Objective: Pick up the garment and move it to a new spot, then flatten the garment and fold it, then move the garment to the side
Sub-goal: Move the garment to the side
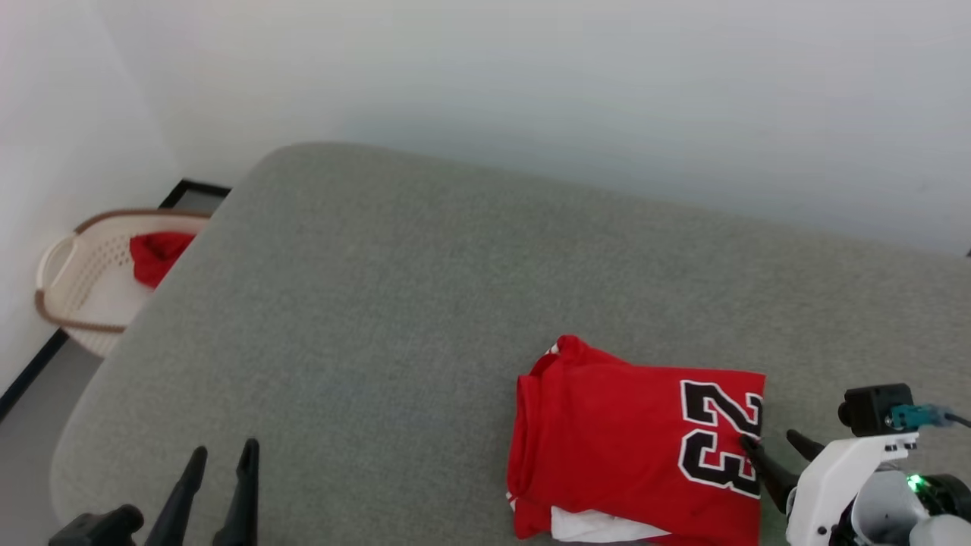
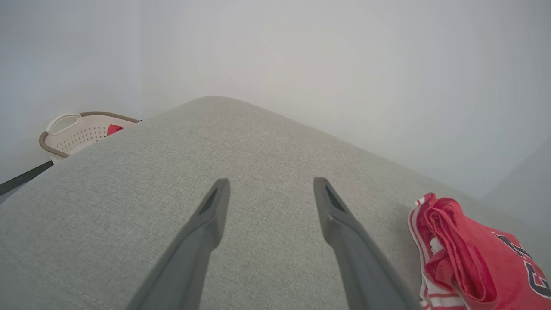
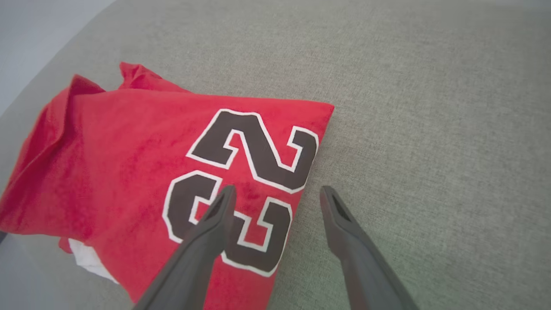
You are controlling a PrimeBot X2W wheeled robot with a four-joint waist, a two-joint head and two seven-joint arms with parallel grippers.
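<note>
Grey upholstered top (image 1: 379, 303): folded jersey (image 1: 607, 447) lies near right front edge, probably soft, light and slumping, best pinched through all layers at its right edge; right gripper (image 1: 770, 437) spread wide there, left gripper (image 1: 224, 447) wide, well apart.

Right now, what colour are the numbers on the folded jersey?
The numbers are black with white outlines on the red jersey; best in the right wrist view.

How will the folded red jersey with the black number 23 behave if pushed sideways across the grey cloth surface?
The folded red jersey is probably floppy: its layers lie loose and creased at one edge, so a push may bunch it rather than slide it. The grey surface looks rough, so some drag is likely. Lifted by one corner, it may unfold.
</note>
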